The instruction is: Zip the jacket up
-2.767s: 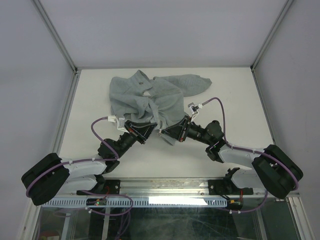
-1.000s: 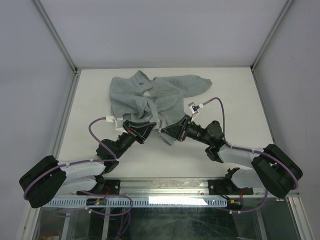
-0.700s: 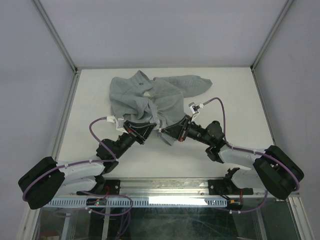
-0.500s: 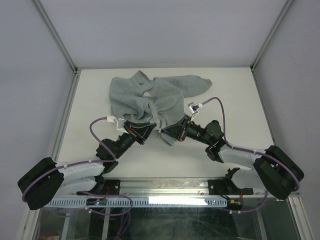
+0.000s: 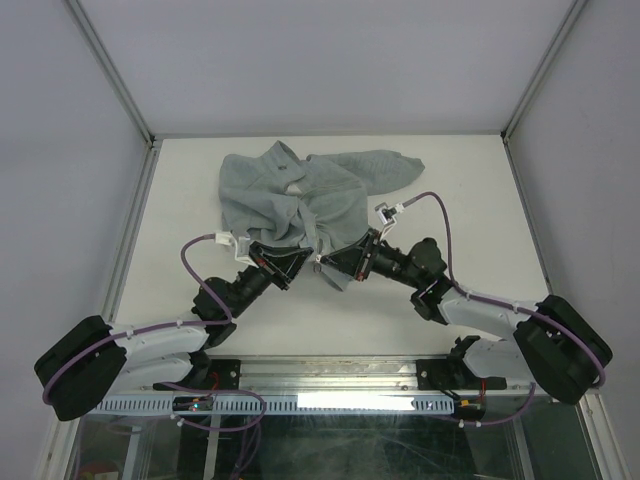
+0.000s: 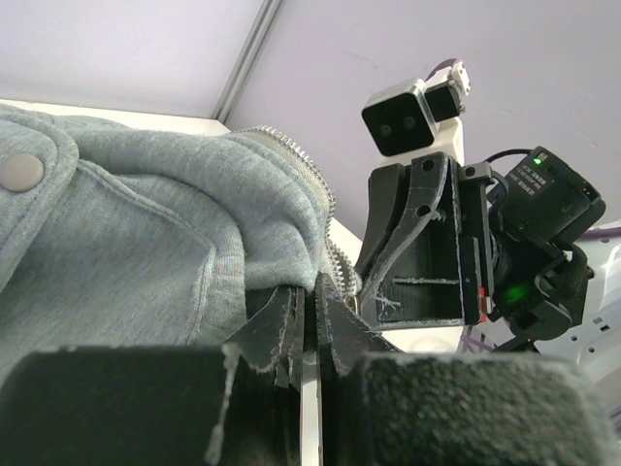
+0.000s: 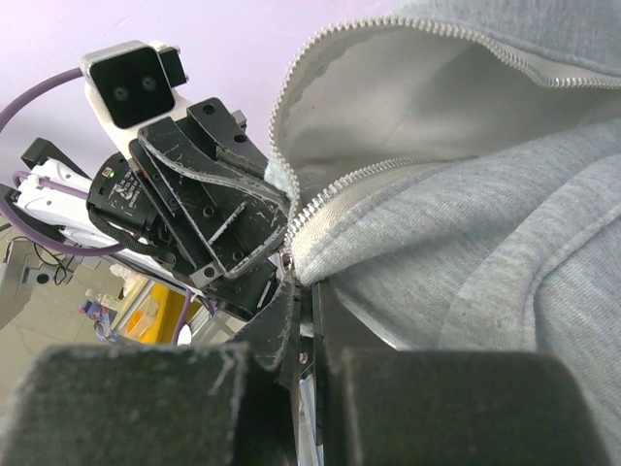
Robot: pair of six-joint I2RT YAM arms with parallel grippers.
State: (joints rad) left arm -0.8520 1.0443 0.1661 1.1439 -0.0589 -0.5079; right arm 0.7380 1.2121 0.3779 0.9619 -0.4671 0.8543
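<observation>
The pale grey-green jacket (image 5: 290, 195) lies rumpled on the white table, its front open and the whiter lining (image 7: 408, 97) showing. Both grippers meet at its near hem. My left gripper (image 5: 298, 260) is shut on the hem beside a line of zipper teeth (image 6: 303, 163), tips at the fabric fold (image 6: 315, 287). My right gripper (image 5: 326, 262) is shut on the other front edge at the bottom end of its zipper (image 7: 309, 291). A small metal piece (image 7: 289, 260) sits at that zipper end. The two grippers almost touch.
The table (image 5: 470, 200) is boxed in by pale walls with metal frame posts (image 5: 135, 210) at left and right. One sleeve (image 5: 385, 165) stretches toward the back right. Purple cables (image 5: 430, 205) loop off both wrists. The arm bases stand at the near edge.
Both grippers have stayed shut on the near hem. The right wrist has shifted slightly up and left, the left arm's elbow slightly left; the jacket has barely moved.
</observation>
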